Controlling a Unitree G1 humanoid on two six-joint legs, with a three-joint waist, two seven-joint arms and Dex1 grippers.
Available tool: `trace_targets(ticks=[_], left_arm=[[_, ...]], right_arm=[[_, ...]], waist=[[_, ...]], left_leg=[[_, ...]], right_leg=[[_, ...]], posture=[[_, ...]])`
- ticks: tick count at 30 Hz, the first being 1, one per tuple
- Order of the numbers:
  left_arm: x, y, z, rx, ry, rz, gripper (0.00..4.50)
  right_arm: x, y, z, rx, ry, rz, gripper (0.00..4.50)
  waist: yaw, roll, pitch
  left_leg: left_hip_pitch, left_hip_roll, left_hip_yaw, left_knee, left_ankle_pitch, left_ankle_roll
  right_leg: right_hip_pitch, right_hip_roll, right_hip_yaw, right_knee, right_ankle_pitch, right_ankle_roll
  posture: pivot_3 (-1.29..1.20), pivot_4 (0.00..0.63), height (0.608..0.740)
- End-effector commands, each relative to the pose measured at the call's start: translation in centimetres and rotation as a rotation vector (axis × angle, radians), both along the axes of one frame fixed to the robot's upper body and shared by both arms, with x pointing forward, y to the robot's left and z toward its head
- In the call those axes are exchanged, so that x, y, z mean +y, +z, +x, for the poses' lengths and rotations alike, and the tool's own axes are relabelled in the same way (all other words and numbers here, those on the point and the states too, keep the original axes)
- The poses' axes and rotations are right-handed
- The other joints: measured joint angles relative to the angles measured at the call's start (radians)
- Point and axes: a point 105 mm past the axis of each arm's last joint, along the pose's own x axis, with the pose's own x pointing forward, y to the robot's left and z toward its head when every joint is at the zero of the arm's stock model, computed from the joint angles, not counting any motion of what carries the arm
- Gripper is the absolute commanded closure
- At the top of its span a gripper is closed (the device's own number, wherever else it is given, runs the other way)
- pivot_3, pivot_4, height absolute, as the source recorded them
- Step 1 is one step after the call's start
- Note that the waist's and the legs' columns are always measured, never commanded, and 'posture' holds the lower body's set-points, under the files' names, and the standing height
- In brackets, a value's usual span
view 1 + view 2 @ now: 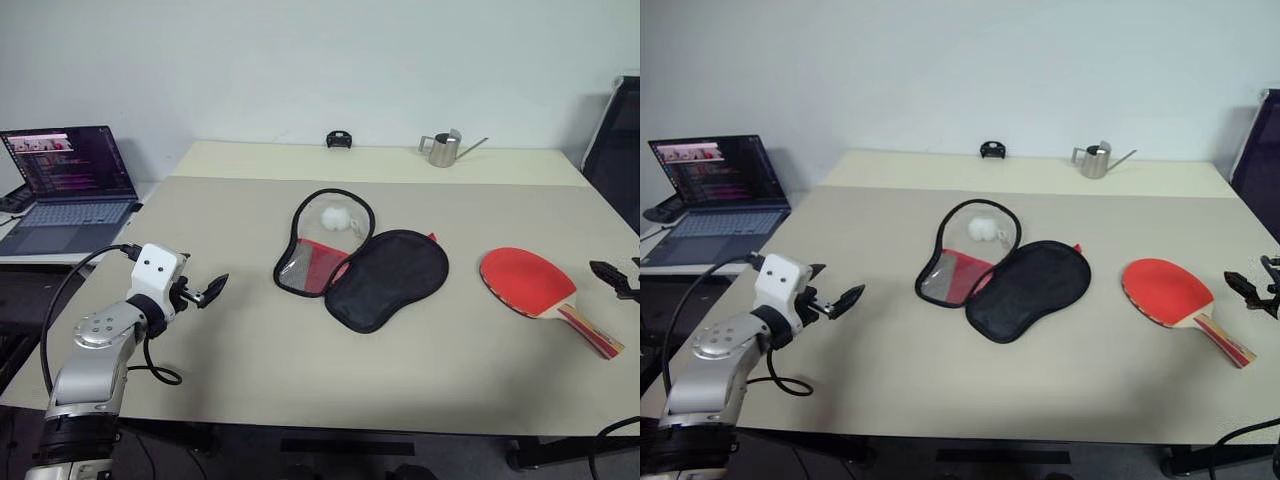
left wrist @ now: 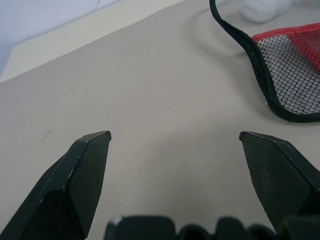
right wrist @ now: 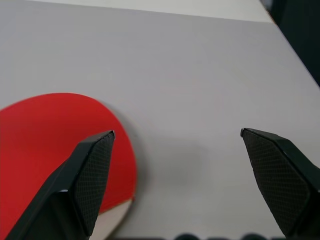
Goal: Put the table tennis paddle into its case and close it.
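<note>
We see the table tennis paddle [image 1: 540, 291] lying flat on the right side of the table [image 1: 200, 330], red face up, its long axis running from the blade at the far left to the handle at the near right. Our right gripper [image 3: 177, 137] hangs just to the right of it with jaws spread wide and nothing between them, so it is by far the nearer arm; the blade lies to the left of those jaws. The case [image 1: 360, 262] lies unzipped at mid-table, well apart from the paddle, with small white balls [image 1: 334, 214] inside its far half. Our left gripper [image 2: 175, 136] (equally wide, equally empty) hovers left of the case. The right wrist view shows the blade's edge past one finger; the head views alone show the handle and the case's whole outline.
</note>
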Motion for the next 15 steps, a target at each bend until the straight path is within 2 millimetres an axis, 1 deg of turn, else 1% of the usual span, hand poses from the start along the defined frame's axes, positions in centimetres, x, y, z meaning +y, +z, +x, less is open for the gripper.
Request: trace_targets(ticks=[1,4,6,9,11,13,15], left_arm=[[0.5,2.3,-0.4,-0.077,-0.015,0.012,0.00],[-0.1,3.2,-0.5,-0.097,-0.065,-0.015,0.00],[-1.1,4.0,-0.4,-0.110,-0.125,-0.053,0.00],[-2.8,5.4,-0.3,-0.122,-0.236,-0.093,0.00],[-4.0,6.2,0.0,-0.123,-0.301,-0.095,0.00],[-4.5,6.5,0.1,-0.115,-0.337,-0.093,0.00],[-5.5,6.8,0.3,-0.097,-0.394,-0.094,0.00]], right_arm=[[1.3,1.9,0.4,-0.083,0.068,0.032,0.08],[3.8,2.0,0.9,-0.088,0.177,0.054,0.08],[5.9,2.2,1.2,-0.088,0.249,0.030,0.08],[9.4,2.6,1.7,-0.099,0.349,-0.055,0.08],[11.4,3.3,2.0,-0.122,0.388,-0.050,0.08],[12.7,3.5,2.0,-0.125,0.417,-0.047,0.08],[14.4,3.7,2.0,-0.127,0.454,-0.023,0.08]], waist=[[0.000,0.000,0.000],[-0.003,0.000,0.000],[-0.003,0.000,0.000],[-0.001,0.000,0.000],[0.000,0.000,0.000],[0.000,0.000,0.000],[0.000,0.000,0.000]], left_leg=[[0.000,0.000,0.000,0.000,0.000,0.000],[0.000,0.000,0.000,0.000,0.000,0.000],[0.000,0.000,0.000,0.000,0.000,0.000],[0.000,0.000,-0.001,0.001,-0.001,0.001],[0.000,0.000,-0.001,0.001,0.000,0.001],[0.000,0.000,-0.001,0.002,0.000,0.000],[0.001,0.000,-0.001,0.002,0.000,0.000]], right_leg=[[0.000,0.000,0.000,0.000,0.000,0.000],[0.000,0.000,0.000,0.000,0.000,0.000],[0.000,0.000,0.000,0.001,0.000,0.000],[0.000,0.000,-0.001,0.002,0.000,0.000],[-0.001,0.000,-0.001,0.002,0.000,0.000],[-0.001,0.000,-0.001,0.004,0.000,0.000],[-0.001,0.000,0.000,0.005,0.000,0.000]], posture=[[0.00,0.150,0.740],[0.00,0.150,0.740],[0.00,0.150,0.740],[0.00,0.150,0.740],[0.00,0.150,0.740],[0.00,0.150,0.740],[0.00,0.150,0.740]])
